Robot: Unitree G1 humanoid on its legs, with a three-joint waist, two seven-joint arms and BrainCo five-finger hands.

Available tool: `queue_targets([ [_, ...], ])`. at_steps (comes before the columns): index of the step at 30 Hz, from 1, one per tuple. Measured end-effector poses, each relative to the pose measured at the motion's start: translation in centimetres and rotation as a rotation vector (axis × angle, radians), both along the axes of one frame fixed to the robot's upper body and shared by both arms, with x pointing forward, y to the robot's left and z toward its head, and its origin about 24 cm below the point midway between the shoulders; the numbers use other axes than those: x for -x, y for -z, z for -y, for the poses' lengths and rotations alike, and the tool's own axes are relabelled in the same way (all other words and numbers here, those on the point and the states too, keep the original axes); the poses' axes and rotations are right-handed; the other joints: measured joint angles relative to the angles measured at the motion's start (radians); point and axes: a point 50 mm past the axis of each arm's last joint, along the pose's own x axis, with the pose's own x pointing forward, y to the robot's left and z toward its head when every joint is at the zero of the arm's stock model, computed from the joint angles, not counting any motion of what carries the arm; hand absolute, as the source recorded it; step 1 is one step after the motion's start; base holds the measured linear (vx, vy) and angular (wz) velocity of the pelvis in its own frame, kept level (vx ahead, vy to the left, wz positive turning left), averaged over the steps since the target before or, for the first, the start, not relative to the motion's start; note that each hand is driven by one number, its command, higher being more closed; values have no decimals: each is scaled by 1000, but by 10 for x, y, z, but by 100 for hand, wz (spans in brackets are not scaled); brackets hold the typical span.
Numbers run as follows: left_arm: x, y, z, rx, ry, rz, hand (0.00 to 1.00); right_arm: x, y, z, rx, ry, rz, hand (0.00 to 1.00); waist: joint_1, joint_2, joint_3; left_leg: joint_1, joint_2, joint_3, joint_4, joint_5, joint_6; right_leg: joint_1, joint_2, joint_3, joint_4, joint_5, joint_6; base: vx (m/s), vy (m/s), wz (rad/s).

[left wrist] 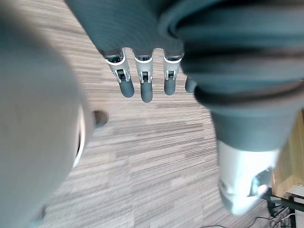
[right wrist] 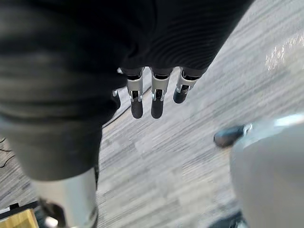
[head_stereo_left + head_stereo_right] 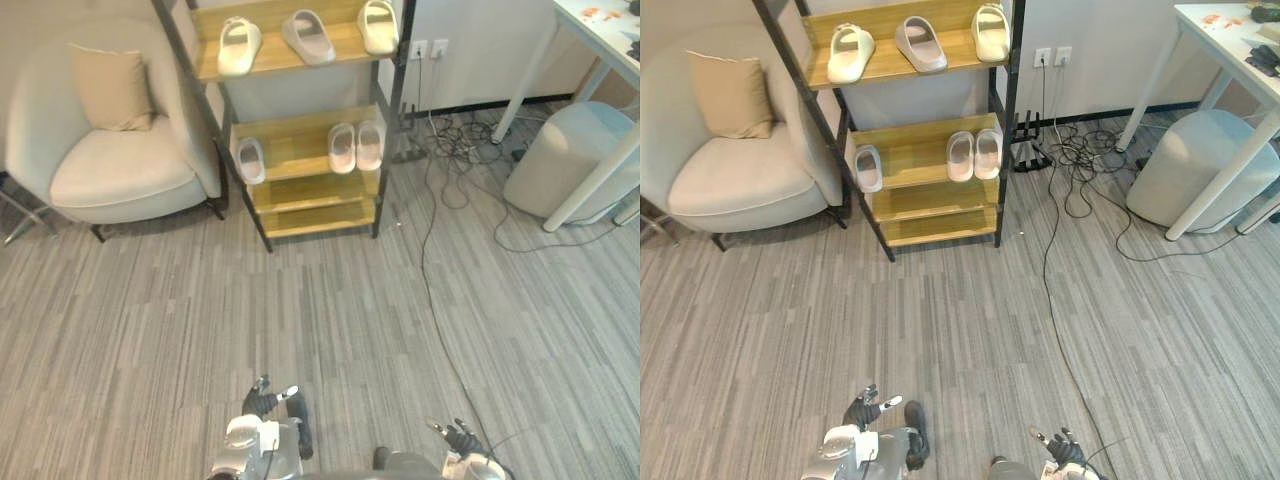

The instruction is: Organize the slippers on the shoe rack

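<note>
Item 1, nearest: left hand (image 3: pixel 265 400), low over the floor (image 3: pixel 330 310). Its fingers (image 1: pixel 141 88) hang straight and slightly apart and hold nothing.

Item 2: right hand (image 3: pixel 457 436), also low over the floor. Its fingers (image 2: pixel 156 102) are straight, loosely spread and hold nothing.

Item 3: armchair (image 3: pixel 115 165) with a cushion (image 3: pixel 110 88), just beside the rack's left side.

Item 4: shoe rack (image 3: pixel 297 143), far ahead across bare floor and well apart from both hands.
- Upper shelf, left edge: left slipper (image 3: pixel 238 46), long axis running front to back.
- Upper shelf, centre: middle slipper (image 3: pixel 309 37), skewed at an angle to its neighbours.
- Upper shelf, right edge: right slipper (image 3: pixel 378 26), lying front to back.
- Shelf below, left edge: single slipper (image 3: pixel 250 159), lying front to back and well apart from its fellows.
- Shelf below, towards the right edge: paired slippers (image 3: pixel 356 146), side by side and touching or nearly so, both lying front to back.

Item 5: cables (image 3: pixel 450 140) on the floor, just right of the rack.

Item 6: table (image 3: pixel 600 30), far right.

Bearing: the rack lies straight ahead of the left hand, while the right hand sits out beyond the rack's right edge. The left hand is judged nearer the stray single slipper, the right hand nearer the pair. Neither looks within reach, so an approach is probably needed before any grasp
</note>
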Motion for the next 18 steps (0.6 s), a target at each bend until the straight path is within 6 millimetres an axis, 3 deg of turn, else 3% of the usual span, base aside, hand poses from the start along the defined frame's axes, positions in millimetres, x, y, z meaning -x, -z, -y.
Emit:
queue_targets([
  [3,0,0,-1,-7,14,-6,0,-2,0,-2,2,-16,1,0,11,-7,-8,46,-15,26,56,-102,19,-133,-31,44,376,-28,78,463,248,-5],
  [4,3,2,-3,-21,33,-21,0,-3,0,-4,-6,-17,7,0,9,-13,-11,86,-33,23,49,-126,29,-198,-47,65,556,-9,184,440,221,14],
  [6,8,4,-3,-34,67,-46,0,-5,-1,-4,-16,-19,18,0,4,-15,-9,195,-59,1,-4,-147,51,-251,-57,30,730,-53,134,452,135,32],
  [7,8,5,0,-34,85,-48,0,-6,-1,-3,-13,-25,21,0,-1,-4,-10,253,-60,-9,-55,-147,51,-274,-54,-22,732,-87,68,442,74,30],
  [9,9,5,4,-27,89,-50,0,-14,-5,0,0,-32,46,0,-3,24,0,343,-36,-27,-134,-147,51,-352,-24,-118,623,-133,-22,487,0,27],
  [11,7,5,6,-21,92,-45,0,-18,-7,4,8,-30,58,0,-8,32,5,368,-15,-44,-153,-147,51,-422,-3,-136,488,-111,-39,355,-79,34],
  [12,6,5,8,-16,94,-43,0,-23,-9,5,14,-30,74,0,-14,38,11,380,0,-61,-160,-150,46,-457,4,-134,397,-62,-44,410,-158,52],
  [13,6,5,9,-14,95,-43,0,-25,-11,6,19,-32,86,0,-24,37,14,397,16,-74,-163,-162,26,-476,11,-121,261,30,-33,494,-239,58],
  [14,8,5,8,-15,93,-47,0,-22,-9,6,17,-30,78,0,-25,20,12,415,13,-78,-162,-181,-6,-467,9,-94,132,124,-28,501,-294,64],
  [15,11,6,7,-18,89,-54,0,-18,-8,7,17,-25,67,0,-27,16,12,447,19,-92,-160,-212,-52,-448,10,-75,112,273,-24,439,-275,48],
  [16,12,8,13,-1,87,-65,0,-19,-10,13,31,-20,69,0,-30,41,17,470,49,-97,-157,-227,-63,-448,32,-84,164,244,-45,361,-223,30],
  [17,11,8,15,2,90,-64,0,-19,-10,15,38,-21,69,0,-28,48,15,469,54,-97,-153,-226,-63,-449,33,-84,180,225,-43,363,-229,30],
  [18,11,8,21,20,96,-59,0,-18,-10,20,45,-13,65,0,-34,61,22,462,63,-116,-96,-213,-74,-455,23,-104,266,151,-61,442,-274,44],
])
